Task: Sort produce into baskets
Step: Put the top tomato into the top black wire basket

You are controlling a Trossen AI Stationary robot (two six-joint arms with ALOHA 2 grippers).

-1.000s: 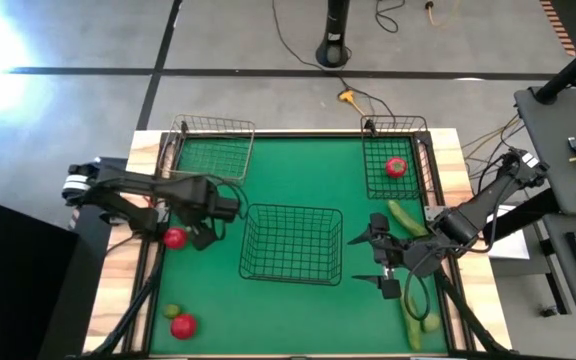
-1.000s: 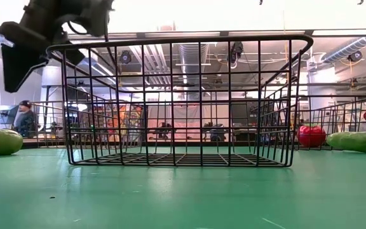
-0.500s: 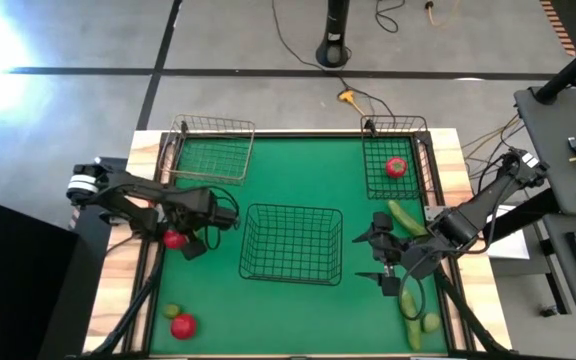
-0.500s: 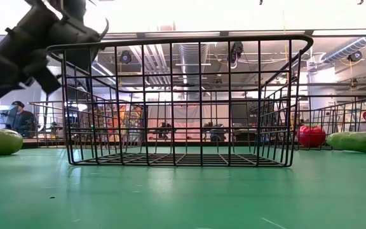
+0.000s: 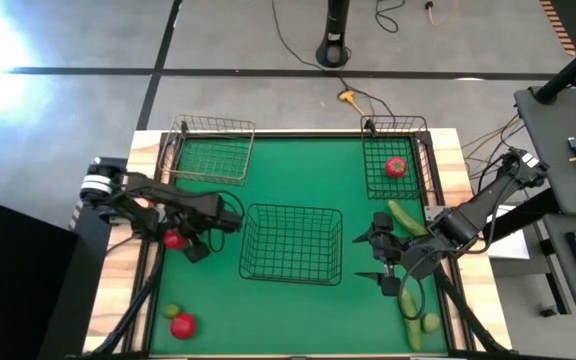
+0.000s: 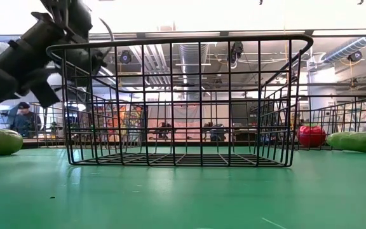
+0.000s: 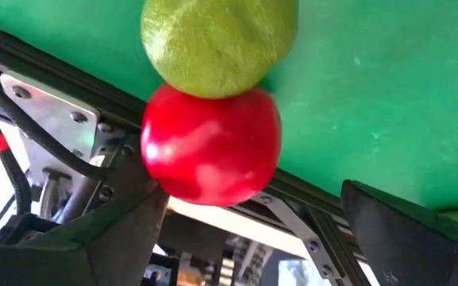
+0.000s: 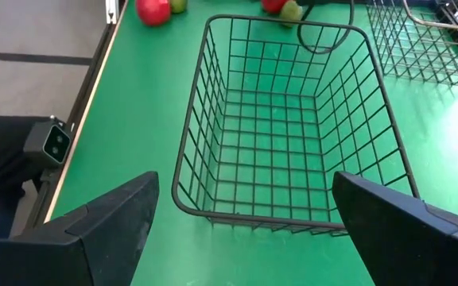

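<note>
My left gripper (image 5: 187, 240) is open and tipped down at the table's left edge. Its fingers stand on either side of a red tomato (image 7: 211, 147) (image 5: 174, 238) without touching it. A lime (image 7: 217, 44) lies against that tomato on the green mat. My right gripper (image 5: 376, 258) hangs open above the mat, right of the large middle basket (image 5: 291, 243). Another tomato (image 5: 396, 167) sits in the far-right basket (image 5: 416, 160). Two cucumbers (image 5: 405, 218) (image 5: 411, 312) and a lime (image 5: 430, 322) lie on the right. A lime (image 5: 172, 312) and a tomato (image 5: 183, 326) lie at the near left.
An open wire basket (image 5: 211, 150) stands at the far left corner. The middle basket (image 8: 285, 119) lies between the two arms. The table's raised left rail (image 7: 62, 111) runs close behind the tomato. Bare green mat lies in front of the middle basket (image 6: 183, 191).
My left gripper has come down and a little toward the table's left edge, tipping more steeply onto the tomato there. The tomato and the lime beside it have stayed where they were.
</note>
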